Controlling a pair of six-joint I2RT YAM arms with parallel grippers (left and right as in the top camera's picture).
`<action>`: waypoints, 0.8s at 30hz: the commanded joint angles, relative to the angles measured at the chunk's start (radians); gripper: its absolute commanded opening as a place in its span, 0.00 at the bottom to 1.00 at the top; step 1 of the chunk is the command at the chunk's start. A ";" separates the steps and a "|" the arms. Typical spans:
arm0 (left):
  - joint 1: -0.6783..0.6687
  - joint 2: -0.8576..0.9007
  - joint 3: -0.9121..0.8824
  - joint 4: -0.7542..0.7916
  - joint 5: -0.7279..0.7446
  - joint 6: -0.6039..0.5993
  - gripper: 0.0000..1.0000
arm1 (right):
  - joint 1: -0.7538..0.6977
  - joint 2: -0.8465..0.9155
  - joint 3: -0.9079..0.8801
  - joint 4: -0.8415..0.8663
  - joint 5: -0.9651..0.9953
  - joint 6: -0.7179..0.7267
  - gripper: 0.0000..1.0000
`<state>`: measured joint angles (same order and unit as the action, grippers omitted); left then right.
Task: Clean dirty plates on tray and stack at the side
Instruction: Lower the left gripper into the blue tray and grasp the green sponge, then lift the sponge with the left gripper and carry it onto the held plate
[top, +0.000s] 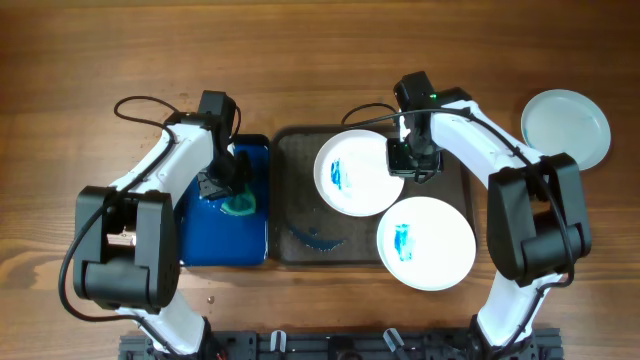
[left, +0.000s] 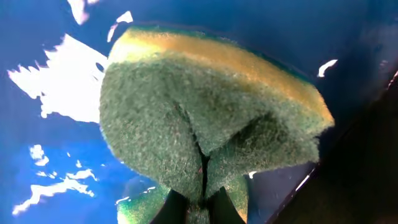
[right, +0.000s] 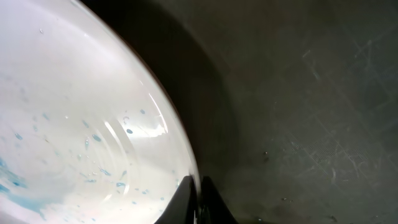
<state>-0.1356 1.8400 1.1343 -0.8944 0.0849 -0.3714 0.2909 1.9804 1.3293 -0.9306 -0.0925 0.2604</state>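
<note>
A white plate (top: 352, 172) smeared with blue sits tilted on the dark tray (top: 300, 215); my right gripper (top: 408, 160) is shut on its right rim, and in the right wrist view the fingers (right: 199, 199) pinch the plate's edge (right: 93, 112). A second blue-smeared plate (top: 426, 242) lies at the tray's front right. A clean white plate (top: 565, 128) rests on the table at far right. My left gripper (top: 228, 190) is shut on a green and yellow sponge (left: 205, 124) over the blue tub (top: 225, 240); the fingers (left: 202, 202) squeeze it folded.
Blue smears mark the dark tray's floor (top: 315, 238) near its front left. The blue tub holds shining liquid (left: 62, 87). Arm bases and a black rail (top: 340, 348) line the near table edge. Cables run behind both arms.
</note>
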 joint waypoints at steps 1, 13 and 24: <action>-0.008 -0.082 0.006 -0.042 -0.064 -0.047 0.04 | -0.002 -0.011 -0.013 -0.007 0.013 -0.006 0.04; -0.191 -0.422 0.006 -0.095 -0.531 -0.158 0.04 | -0.002 -0.011 -0.013 -0.001 0.013 -0.006 0.04; -0.467 -0.439 0.006 -0.116 -1.091 -0.268 0.04 | -0.002 -0.011 -0.013 -0.002 0.013 -0.006 0.04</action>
<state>-0.5838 1.4170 1.1339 -1.0100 -0.7921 -0.5884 0.2909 1.9804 1.3293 -0.9302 -0.0925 0.2604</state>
